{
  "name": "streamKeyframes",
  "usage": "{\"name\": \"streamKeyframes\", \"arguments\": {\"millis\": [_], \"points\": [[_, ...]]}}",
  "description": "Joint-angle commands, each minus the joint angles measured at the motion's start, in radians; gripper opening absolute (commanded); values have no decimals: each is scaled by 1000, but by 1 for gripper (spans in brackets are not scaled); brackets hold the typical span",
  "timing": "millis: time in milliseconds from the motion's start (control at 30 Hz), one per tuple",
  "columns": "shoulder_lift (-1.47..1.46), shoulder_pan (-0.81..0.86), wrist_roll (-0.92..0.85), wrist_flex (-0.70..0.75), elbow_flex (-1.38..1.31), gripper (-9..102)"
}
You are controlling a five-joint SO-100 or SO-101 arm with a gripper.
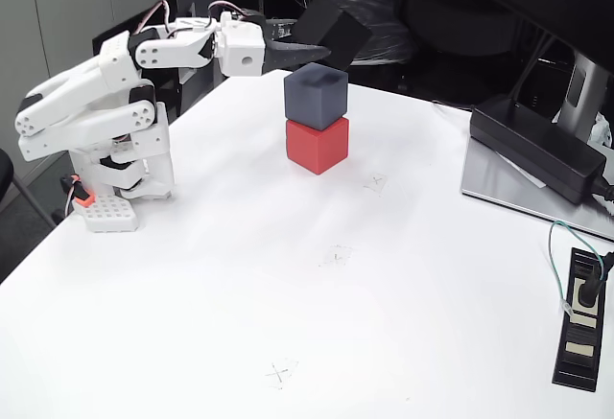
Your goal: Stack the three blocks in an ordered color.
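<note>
Fingers [321, 48] pinch the tilted black cube [333, 31] above the grey cube [316, 95] (atop red cube [318, 145]): level it, centre, then lower.

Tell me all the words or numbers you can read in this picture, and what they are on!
There are no words or numbers to read here.
The red block, grey block and black block are plain.
The white table has faint pencil crosses, which are marks, not letters.
The black power strip has pale patches, too small to read.
</note>
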Motion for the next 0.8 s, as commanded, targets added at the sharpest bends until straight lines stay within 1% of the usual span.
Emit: {"name": "streamKeyframes", "arguments": {"millis": [0, 567, 767], "points": [[12, -8, -11, -25, -6, 1], [11, -11, -2, -23, -26, 1], [11, -11, -2, -23, -83, 1]]}}
